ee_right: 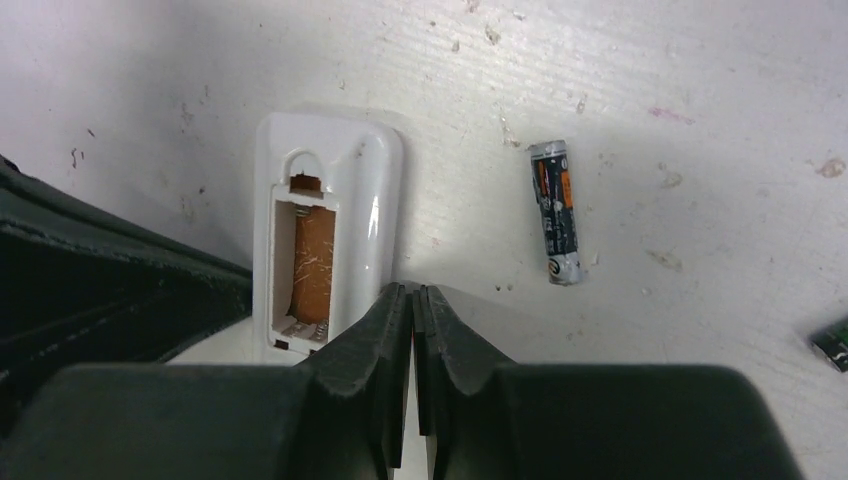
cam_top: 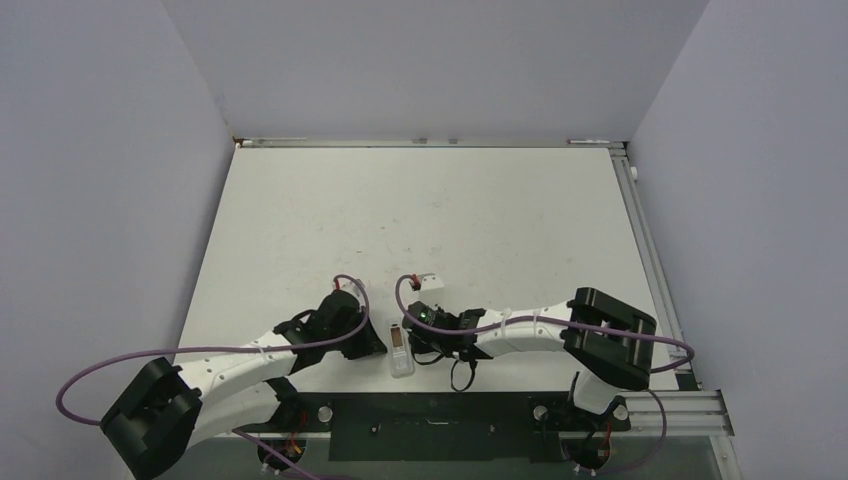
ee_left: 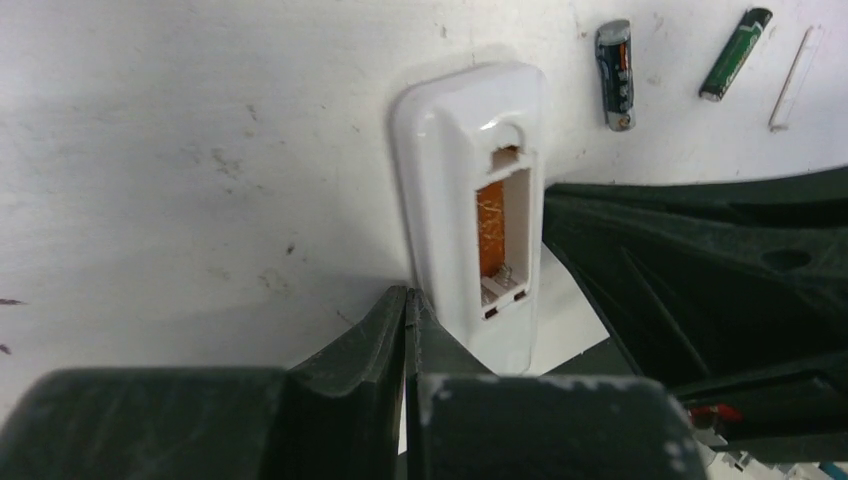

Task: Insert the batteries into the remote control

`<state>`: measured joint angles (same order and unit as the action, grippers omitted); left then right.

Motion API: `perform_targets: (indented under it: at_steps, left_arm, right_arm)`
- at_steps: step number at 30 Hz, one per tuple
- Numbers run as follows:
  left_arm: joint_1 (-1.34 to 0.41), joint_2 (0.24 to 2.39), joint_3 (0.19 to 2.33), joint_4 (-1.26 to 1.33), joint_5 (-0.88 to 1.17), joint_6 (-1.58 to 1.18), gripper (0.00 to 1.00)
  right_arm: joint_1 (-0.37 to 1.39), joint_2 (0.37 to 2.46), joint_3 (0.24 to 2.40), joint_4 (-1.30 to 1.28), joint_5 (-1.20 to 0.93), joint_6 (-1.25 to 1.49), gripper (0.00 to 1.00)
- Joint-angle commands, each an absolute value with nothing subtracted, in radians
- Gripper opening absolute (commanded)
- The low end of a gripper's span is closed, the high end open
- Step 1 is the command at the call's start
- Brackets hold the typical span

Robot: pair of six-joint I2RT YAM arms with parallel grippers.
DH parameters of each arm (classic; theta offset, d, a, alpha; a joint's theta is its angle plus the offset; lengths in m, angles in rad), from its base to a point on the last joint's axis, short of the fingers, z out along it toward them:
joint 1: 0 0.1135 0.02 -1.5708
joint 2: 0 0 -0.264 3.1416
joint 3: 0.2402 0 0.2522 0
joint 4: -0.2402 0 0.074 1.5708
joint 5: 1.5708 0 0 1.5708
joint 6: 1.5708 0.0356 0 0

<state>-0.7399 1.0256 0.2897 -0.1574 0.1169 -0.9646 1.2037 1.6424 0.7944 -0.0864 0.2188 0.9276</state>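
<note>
Scuffed white worktop [cam_top: 430,200], white remote control [ee_left: 440,210] lying face down with its battery bay uncovered, grey battery [ee_left: 615,75] near it, green battery [ee_left: 736,54] farther along, thin white strip [ee_left: 795,78] past that, possibly a cover.

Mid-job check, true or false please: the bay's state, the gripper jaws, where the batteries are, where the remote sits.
1. The remote control lies back up, its battery bay empty. True.
2. The left gripper and right gripper are open. False: both are shut, holding nothing.
3. One battery sits in the right gripper. False: the grey battery and green battery lie on the table.
4. The remote lies between the two grippers. True.
</note>
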Motion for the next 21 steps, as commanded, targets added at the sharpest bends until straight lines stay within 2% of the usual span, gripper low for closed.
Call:
perform_targets:
  at_steps: [1, 12, 21]
  left_arm:
    - [-0.787, 1.003, 0.261, -0.129, 0.130, -0.986, 0.00]
    - [-0.918, 0.959, 0.216, -0.085, 0.103, -1.107, 0.00]
    - [-0.924, 1.029, 0.235, 0.027, 0.102, -1.118, 0.00]
  right_arm:
    - [1.183, 1.704, 0.821, -0.116, 0.201, 0.885, 0.09]
    - [1.168, 1.813, 0.934, -0.130, 0.158, 0.818, 0.09]
    - [1.145, 1.721, 0.961, -0.227, 0.226, 0.788, 0.11]
